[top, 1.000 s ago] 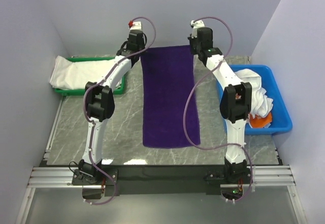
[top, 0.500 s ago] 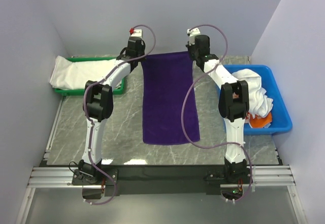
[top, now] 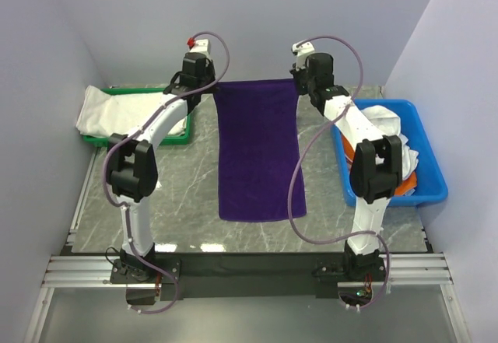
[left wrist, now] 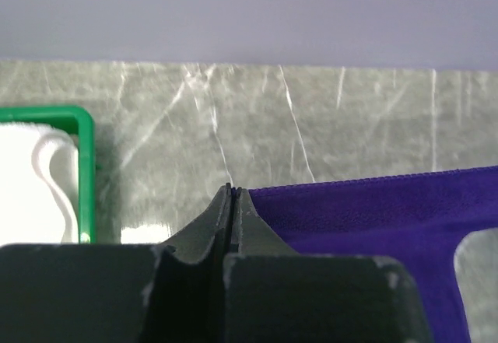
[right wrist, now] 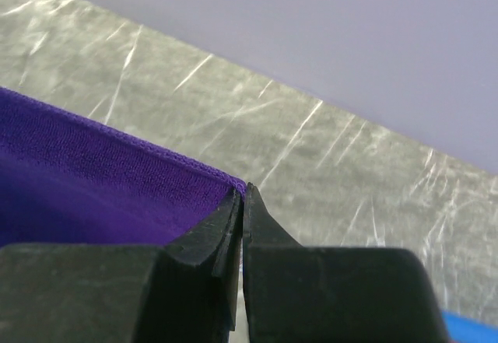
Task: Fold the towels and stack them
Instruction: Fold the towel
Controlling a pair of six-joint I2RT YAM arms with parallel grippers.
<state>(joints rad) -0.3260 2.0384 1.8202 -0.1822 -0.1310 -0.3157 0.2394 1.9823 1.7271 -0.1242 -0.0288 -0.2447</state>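
A purple towel (top: pixel 260 152) lies lengthwise down the middle of the marble table, its far edge lifted and stretched between both grippers. My left gripper (top: pixel 208 86) is shut on the towel's far left corner; the left wrist view shows the jaws (left wrist: pixel 233 190) pinched together with purple cloth (left wrist: pixel 366 211) running off to the right. My right gripper (top: pixel 299 85) is shut on the far right corner; the right wrist view shows its jaws (right wrist: pixel 243 190) closed on the cloth's corner (right wrist: pixel 93 172). The towel's near edge rests on the table.
A green tray (top: pixel 180 136) at the far left holds a folded white towel (top: pixel 120 110), also seen in the left wrist view (left wrist: pixel 39 180). A blue bin (top: pixel 432 191) at the right holds crumpled white and orange towels (top: pixel 393 156). Walls stand close behind.
Both grippers have moved toward me and slightly up, pulling the towel's far edge with them; the near edge stayed about where it was.
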